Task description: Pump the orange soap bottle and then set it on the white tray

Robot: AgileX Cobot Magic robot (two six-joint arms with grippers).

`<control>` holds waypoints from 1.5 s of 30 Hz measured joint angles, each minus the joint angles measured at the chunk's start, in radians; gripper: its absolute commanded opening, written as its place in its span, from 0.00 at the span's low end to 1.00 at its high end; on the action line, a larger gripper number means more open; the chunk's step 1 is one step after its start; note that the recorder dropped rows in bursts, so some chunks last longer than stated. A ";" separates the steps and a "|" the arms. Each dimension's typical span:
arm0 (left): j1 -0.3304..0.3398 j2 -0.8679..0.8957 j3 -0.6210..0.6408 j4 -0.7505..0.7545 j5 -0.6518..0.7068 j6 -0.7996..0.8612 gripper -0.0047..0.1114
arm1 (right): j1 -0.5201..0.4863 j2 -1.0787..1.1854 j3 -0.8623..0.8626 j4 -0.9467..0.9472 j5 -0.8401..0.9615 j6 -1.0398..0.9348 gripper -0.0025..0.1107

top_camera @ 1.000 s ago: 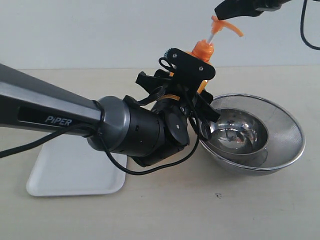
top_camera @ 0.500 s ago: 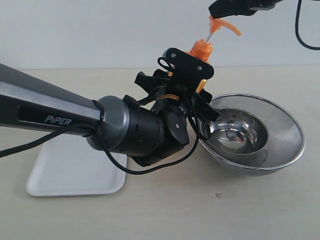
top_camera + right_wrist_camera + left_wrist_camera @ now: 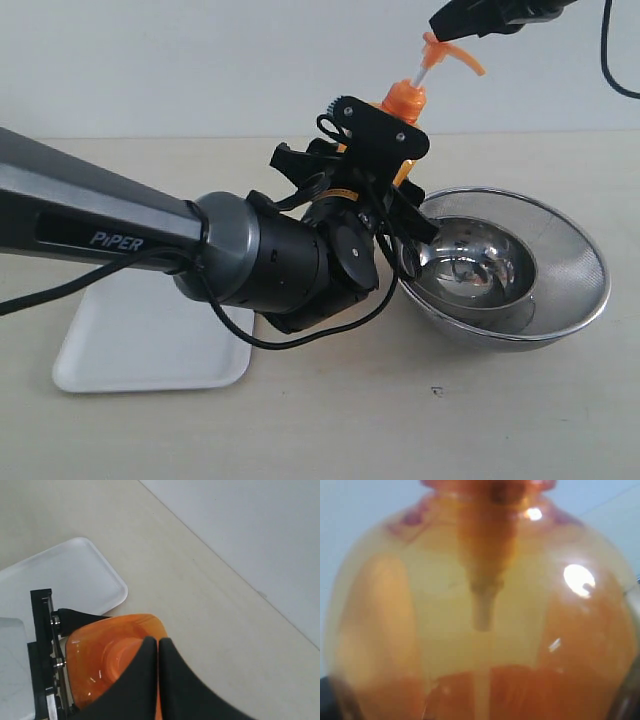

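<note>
The orange soap bottle [image 3: 407, 99] leans to the right beside the bowls, with my left gripper [image 3: 383, 143] shut around its body. Its orange pump head [image 3: 455, 52] sits raised on the white stem [image 3: 422, 76]. My right gripper [image 3: 442, 24] comes in from the upper right, shut, its tips resting on top of the pump head. In the right wrist view the shut fingertips [image 3: 150, 645] hide the pump, with the bottle's shoulder [image 3: 95, 655] below them. The bottle [image 3: 480, 620] fills the left wrist view. The white tray [image 3: 150, 345] lies flat at the left, partly behind my left arm.
Two nested round steel bowls [image 3: 560, 290] sit right of the bottle, almost touching my left gripper. My left arm's thick grey forearm [image 3: 110, 225] crosses the left half of the scene above the tray. The white tray [image 3: 75, 580] also shows beneath the bottle in the right wrist view.
Half a second ago the right gripper and pump head sat slightly to the left; both are back where they were a second ago. The left arm and bottle body have not moved.
</note>
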 measured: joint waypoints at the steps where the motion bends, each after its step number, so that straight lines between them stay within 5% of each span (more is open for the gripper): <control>1: 0.000 0.000 0.000 0.000 0.000 0.000 0.08 | 0.000 0.000 0.000 0.000 0.002 0.000 0.02; 45: 0.000 0.000 0.000 -0.006 -0.006 0.000 0.08 | 0.000 0.028 -0.011 0.019 0.048 0.031 0.02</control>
